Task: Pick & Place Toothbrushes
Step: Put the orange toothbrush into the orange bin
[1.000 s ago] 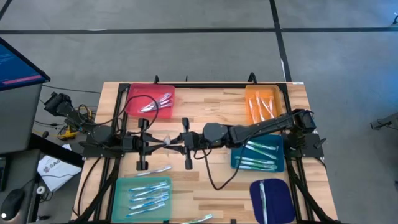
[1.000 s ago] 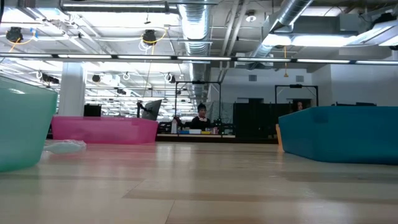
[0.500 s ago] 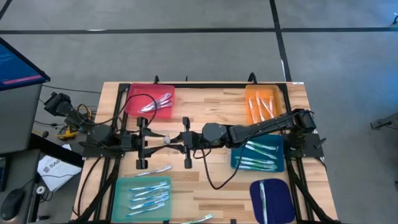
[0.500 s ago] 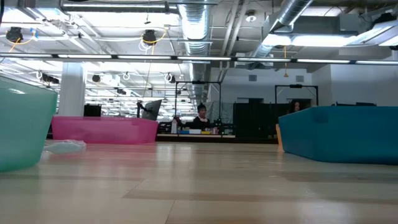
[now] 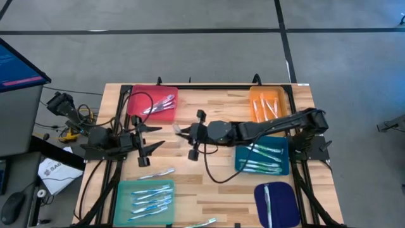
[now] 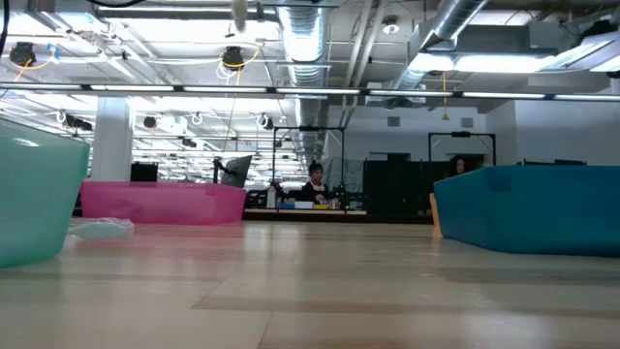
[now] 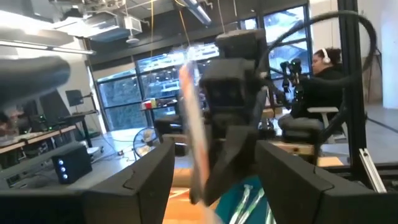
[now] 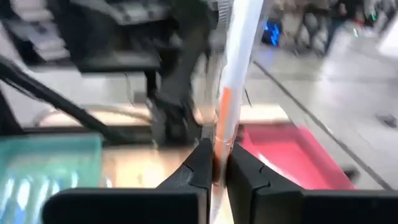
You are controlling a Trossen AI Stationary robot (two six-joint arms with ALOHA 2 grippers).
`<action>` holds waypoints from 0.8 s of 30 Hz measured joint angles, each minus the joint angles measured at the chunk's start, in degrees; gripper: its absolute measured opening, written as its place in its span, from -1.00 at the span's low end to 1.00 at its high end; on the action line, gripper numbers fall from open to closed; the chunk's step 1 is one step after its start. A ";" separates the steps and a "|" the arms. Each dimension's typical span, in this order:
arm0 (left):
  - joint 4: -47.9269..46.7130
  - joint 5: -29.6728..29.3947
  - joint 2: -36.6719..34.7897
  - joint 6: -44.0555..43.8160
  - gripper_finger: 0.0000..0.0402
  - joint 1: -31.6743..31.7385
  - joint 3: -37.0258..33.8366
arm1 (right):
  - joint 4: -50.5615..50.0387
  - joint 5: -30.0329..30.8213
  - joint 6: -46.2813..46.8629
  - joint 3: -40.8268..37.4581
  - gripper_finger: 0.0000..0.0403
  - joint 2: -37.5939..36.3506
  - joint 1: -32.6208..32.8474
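While we pinch the thin white-and-orange plastic toothbrush [image 8: 231, 81] by one end in our right gripper [image 5: 184, 133] at frame centre, it may swing loose; our left gripper [image 5: 147, 134] stands open nearby.

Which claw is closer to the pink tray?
Left. The left claw sits just below the pink tray, near its front edge. The right claw holds a toothbrush farther out, toward the table's middle.

Open-plan lab: exposed ducts [image 6: 308, 44], workstations.
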 joint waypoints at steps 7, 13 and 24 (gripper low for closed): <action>-0.66 -0.23 0.06 -0.02 0.08 0.00 0.00 | -9.68 6.55 1.10 -0.17 -0.93 -1.91 -0.79; -1.44 -0.21 0.06 -0.02 0.07 0.00 0.00 | -15.62 6.92 3.54 -0.11 -0.92 -2.05 -3.01; -3.05 -3.00 0.08 -0.42 0.07 0.02 0.00 | -33.77 7.09 18.91 -7.82 -0.92 -6.61 -11.72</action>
